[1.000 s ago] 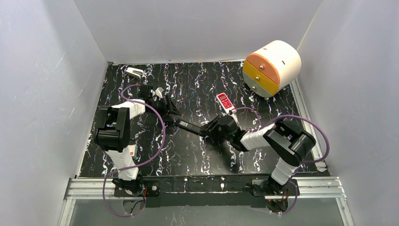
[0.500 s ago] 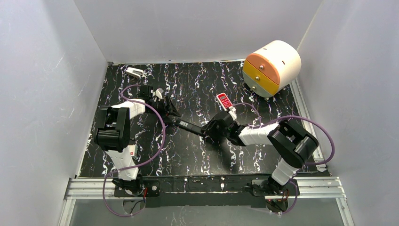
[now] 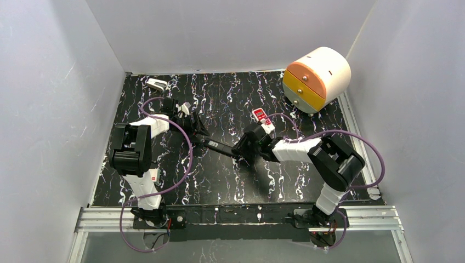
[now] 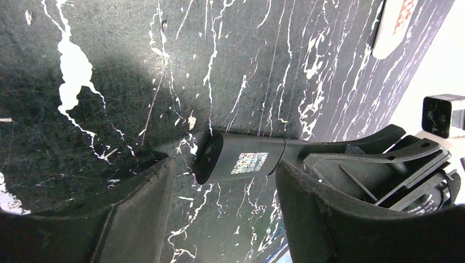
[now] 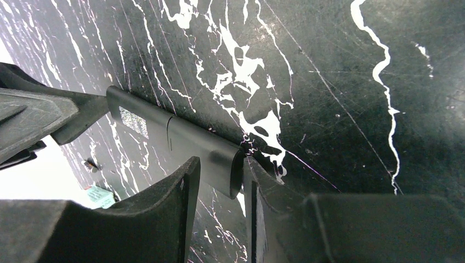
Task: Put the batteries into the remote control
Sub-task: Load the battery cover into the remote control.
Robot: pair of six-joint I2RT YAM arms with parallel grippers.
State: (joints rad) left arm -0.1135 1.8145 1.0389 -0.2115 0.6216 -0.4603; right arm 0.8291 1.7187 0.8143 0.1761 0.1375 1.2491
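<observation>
1. Pale grey walls box in a black mat (image 3: 219, 178) veined with white, and both arms are bolted along its near edge
2. In the far left corner a small grey-white object (image 3: 156, 84) lies on the mat, too small for me to say what it is
3. The left arm (image 3: 134, 148) stretches from its base toward the middle. The left gripper (image 4: 222, 167) is low over the mat, its fingers (image 4: 137, 213) spread wide and holding nothing. One fingertip sits right at the left end of the black remote (image 3: 221, 147); whether it touches, I cannot tell
4. That black remote lies flat near the middle of the mat, slanting from the left gripper toward the right one, with a small printed sticker facing up
5. The right gripper (image 5: 219, 164) has the remote's right end, one finger over the body and the other just past the end face
6. Just behind the right gripper a red-and-white handset (image 3: 262, 117) lies on the mat, apart from the black remote
7. In the far right corner stands a drum-shaped white cabinet (image 3: 329, 68) with orange and yellow drawer fronts, well apart from both arms
</observation>
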